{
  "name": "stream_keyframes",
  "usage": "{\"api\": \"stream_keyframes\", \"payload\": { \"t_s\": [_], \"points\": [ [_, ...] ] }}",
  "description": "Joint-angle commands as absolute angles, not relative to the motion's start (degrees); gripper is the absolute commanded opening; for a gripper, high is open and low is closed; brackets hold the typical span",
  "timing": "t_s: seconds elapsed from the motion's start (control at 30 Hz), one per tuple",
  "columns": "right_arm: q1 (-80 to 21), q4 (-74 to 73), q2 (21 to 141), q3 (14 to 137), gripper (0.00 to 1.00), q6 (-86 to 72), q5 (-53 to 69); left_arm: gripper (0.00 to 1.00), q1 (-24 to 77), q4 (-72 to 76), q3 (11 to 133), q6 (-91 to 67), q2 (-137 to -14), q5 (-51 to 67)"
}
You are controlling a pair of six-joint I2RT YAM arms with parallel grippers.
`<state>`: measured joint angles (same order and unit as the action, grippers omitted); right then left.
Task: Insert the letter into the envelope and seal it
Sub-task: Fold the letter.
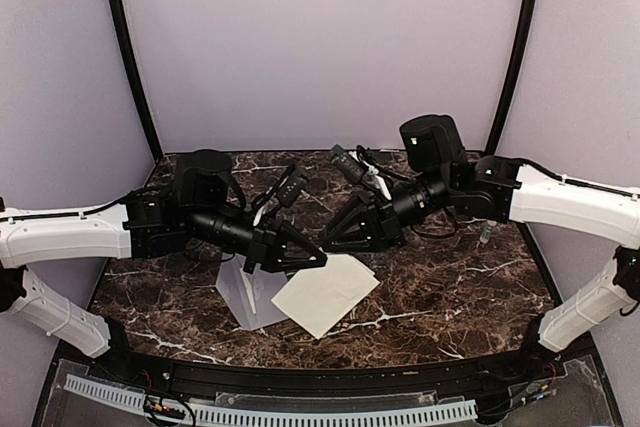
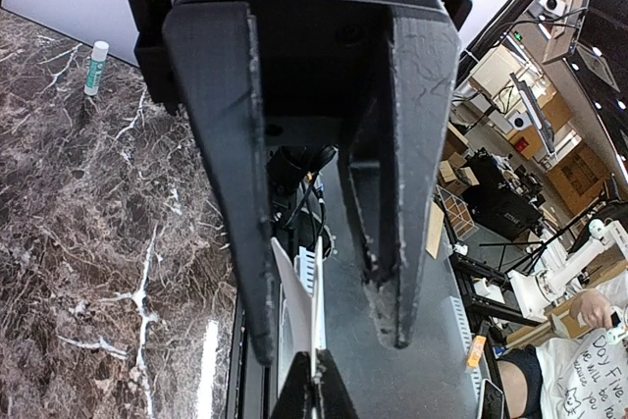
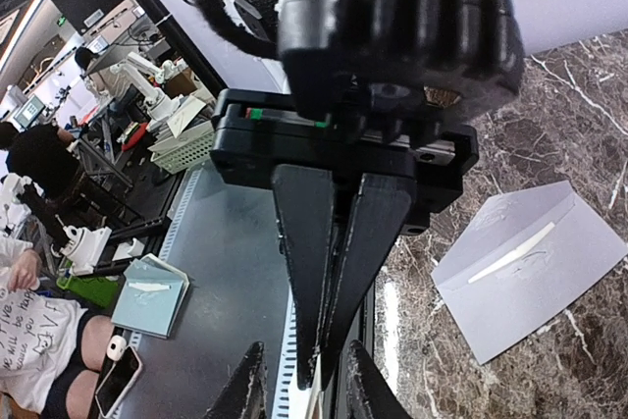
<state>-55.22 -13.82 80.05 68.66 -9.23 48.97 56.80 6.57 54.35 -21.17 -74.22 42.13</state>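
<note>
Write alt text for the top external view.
Two white-and-black robot arms reach inward, the left gripper and right gripper meeting at the upper corner of an off-white paper letter. The letter partly overlaps a pale grey-lavender paper envelope lying on the dark marble table.

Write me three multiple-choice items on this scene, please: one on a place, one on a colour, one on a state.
1. Where is the envelope? A) beside the letter, on the left arm's side B) at the far edge C) off the table
2. The table is A) white B) dark marble C) green
3. The left pincer is A) shut B) open C) unseen
Answers: 1 A, the top view shows it left of the letter; 2 B, brown with white veins; 3 B, its fingers stand wide apart.
</note>
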Motion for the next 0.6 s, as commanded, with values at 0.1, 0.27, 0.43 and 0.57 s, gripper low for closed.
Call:
{"api": "stream_keyframes", "payload": {
  "t_s": [0.1,0.27,0.43,0.57],
  "points": [
    [-55.65,-14.29,79.98,69.32,0.21,-8.54,49.74,0.0,57.01,7.55,55.55,-20.17,-73.87,43.13],
    [-55.69,-15.71,80.11,69.31,0.12,-8.03,49.01,0.0,57.02,7.64,55.86,-20.18,-74.15,43.51],
    [-55.72,-16.99,79.9,69.28,0.0,-7.16,47.06,0.0,56.98,7.47,56.27,-20.05,-74.27,43.42],
    [-55.72,-16.19,78.89,68.51,0.0,-7.29,45.75,0.21,56.98,6.75,56.62,-19.82,-74.16,42.44]
  ]
}}
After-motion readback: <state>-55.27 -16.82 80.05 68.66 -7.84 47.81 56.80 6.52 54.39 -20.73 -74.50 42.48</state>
